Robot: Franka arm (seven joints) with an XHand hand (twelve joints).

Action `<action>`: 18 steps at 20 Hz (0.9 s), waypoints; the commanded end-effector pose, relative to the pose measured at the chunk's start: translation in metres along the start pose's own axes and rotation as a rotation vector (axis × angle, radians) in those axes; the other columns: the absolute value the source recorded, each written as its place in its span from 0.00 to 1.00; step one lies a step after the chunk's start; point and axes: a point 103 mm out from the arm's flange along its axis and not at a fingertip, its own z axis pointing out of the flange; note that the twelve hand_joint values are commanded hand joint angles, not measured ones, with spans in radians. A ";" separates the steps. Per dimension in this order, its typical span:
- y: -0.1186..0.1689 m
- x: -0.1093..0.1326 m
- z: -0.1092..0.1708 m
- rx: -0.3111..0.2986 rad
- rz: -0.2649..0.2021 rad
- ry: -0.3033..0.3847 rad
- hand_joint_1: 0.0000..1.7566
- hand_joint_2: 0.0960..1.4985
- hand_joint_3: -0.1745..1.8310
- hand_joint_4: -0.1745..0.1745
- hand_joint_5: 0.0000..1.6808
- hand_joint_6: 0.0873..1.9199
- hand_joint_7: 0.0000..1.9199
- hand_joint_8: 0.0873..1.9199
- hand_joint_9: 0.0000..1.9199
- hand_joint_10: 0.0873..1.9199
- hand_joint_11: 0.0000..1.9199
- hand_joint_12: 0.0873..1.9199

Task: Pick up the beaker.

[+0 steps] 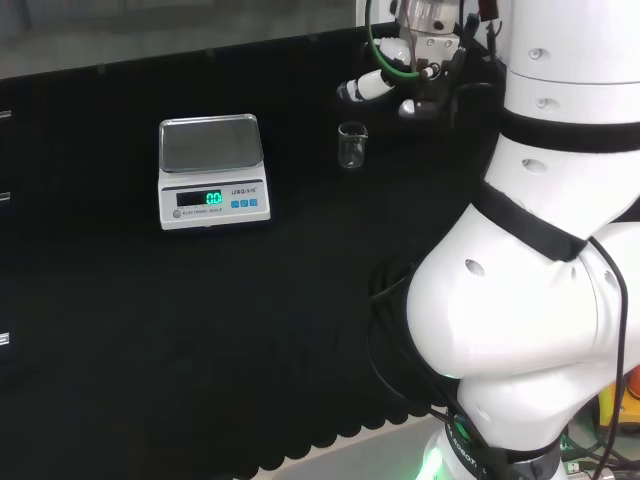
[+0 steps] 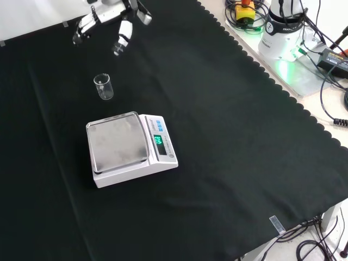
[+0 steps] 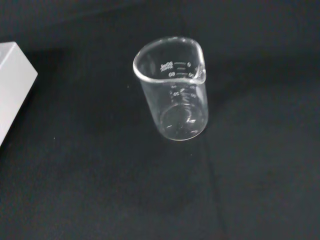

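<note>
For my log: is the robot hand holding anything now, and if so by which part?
Nothing is held. The robot hand hangs open above the cloth, apart from the beaker, which stands upright and untouched.

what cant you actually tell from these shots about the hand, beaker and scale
- Hand: head view, the top edge and the cables hide part of it; front view, the top edge cuts off its palm.
- Beaker: clear glass, too small in the head view and front view to judge contents; the wrist view shows none.
- Scale: display digits too small in the front view; wrist view edge cuts off all but a white corner.
</note>
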 end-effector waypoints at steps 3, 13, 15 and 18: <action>0.019 0.010 0.024 0.038 -0.035 0.028 0.26 0.46 0.26 0.54 0.13 0.00 0.02 0.34 0.05 0.41 0.07 0.76; 0.025 0.016 0.050 0.076 -0.043 0.048 0.26 0.46 0.26 0.54 0.13 0.00 0.02 0.34 0.05 0.41 0.07 0.76; 0.024 0.016 0.058 0.088 -0.045 0.058 0.26 0.46 0.26 0.54 0.13 0.00 0.02 0.34 0.05 0.41 0.07 0.76; 0.023 0.015 0.067 0.106 -0.048 0.062 0.26 0.46 0.26 0.54 0.13 0.00 0.02 0.34 0.05 0.41 0.07 0.76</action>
